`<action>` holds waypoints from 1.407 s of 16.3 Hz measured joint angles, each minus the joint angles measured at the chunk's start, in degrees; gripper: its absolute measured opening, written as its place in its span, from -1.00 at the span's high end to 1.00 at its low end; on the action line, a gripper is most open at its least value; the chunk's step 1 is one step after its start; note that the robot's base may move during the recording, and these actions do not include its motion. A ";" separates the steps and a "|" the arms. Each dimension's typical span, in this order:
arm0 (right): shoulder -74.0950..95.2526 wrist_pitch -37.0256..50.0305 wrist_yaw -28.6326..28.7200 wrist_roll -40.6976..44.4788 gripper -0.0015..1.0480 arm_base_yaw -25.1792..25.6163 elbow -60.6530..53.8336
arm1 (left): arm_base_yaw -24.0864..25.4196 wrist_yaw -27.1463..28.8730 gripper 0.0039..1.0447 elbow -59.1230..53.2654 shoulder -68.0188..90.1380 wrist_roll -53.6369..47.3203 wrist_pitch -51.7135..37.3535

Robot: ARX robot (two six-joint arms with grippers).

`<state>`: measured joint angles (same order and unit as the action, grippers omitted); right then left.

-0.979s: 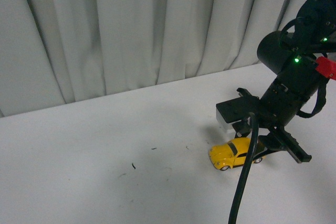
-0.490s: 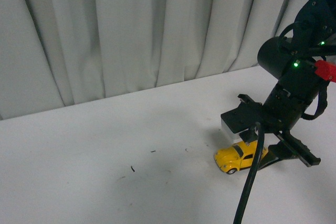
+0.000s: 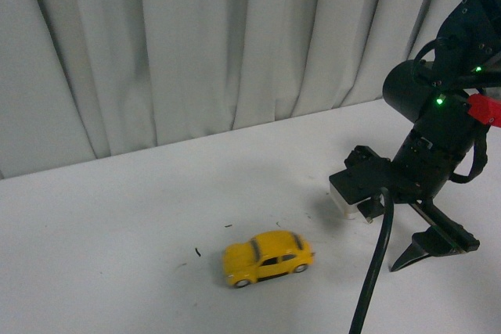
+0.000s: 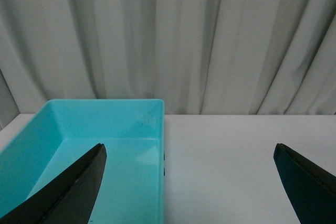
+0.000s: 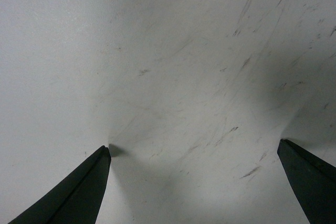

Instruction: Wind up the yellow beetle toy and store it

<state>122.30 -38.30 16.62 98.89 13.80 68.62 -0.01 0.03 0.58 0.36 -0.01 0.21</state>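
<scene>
The yellow beetle toy [image 3: 266,258] stands on its wheels on the white table [image 3: 117,224], left of my right arm and apart from it. My right gripper [image 3: 432,256] points down at the table on the right, open, with nothing between its fingers. In the right wrist view the right gripper [image 5: 193,147] frames only bare, scuffed tabletop, and the toy does not show. My left gripper [image 4: 189,150] is open and empty, facing a curtain. It does not appear in the front view.
A turquoise bin [image 4: 105,121] with an empty floor lies under the left gripper's one finger, its right wall running between the fingers. A grey-white curtain [image 3: 235,44] closes off the back of the table. A black cable [image 3: 372,271] hangs from the right arm.
The yellow beetle toy left the right gripper's fingers and rolled left across the table. The right gripper has let go and stayed at the right.
</scene>
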 joint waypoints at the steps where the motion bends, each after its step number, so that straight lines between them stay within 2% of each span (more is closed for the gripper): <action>1: 0.00 -0.04 0.02 0.00 -0.87 -0.17 0.00 | 0.00 0.00 -0.88 0.00 0.00 0.00 0.00; 7: 0.00 -0.20 0.00 0.00 -0.87 -0.44 0.00 | 0.00 0.00 -0.88 0.00 0.00 0.00 0.00; 11: -0.04 -4.26 0.28 0.02 -0.87 -1.53 2.16 | 0.00 0.00 -0.88 0.00 0.00 0.00 0.00; 15: -1.60 -7.74 2.97 0.20 -0.87 -2.67 7.39 | 0.00 0.00 -0.88 0.00 0.00 0.00 0.00; 18: -7.63 -11.50 2.38 0.46 -0.87 -4.20 15.78 | 0.00 0.02 -0.88 0.00 0.00 0.00 0.00; 23: -14.29 -4.42 2.27 0.85 -0.87 -6.75 14.95 | 0.00 0.00 -0.88 0.00 0.00 0.00 0.00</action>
<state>108.01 -42.72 18.90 99.74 7.05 83.57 -0.01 0.03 0.58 0.36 -0.01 0.21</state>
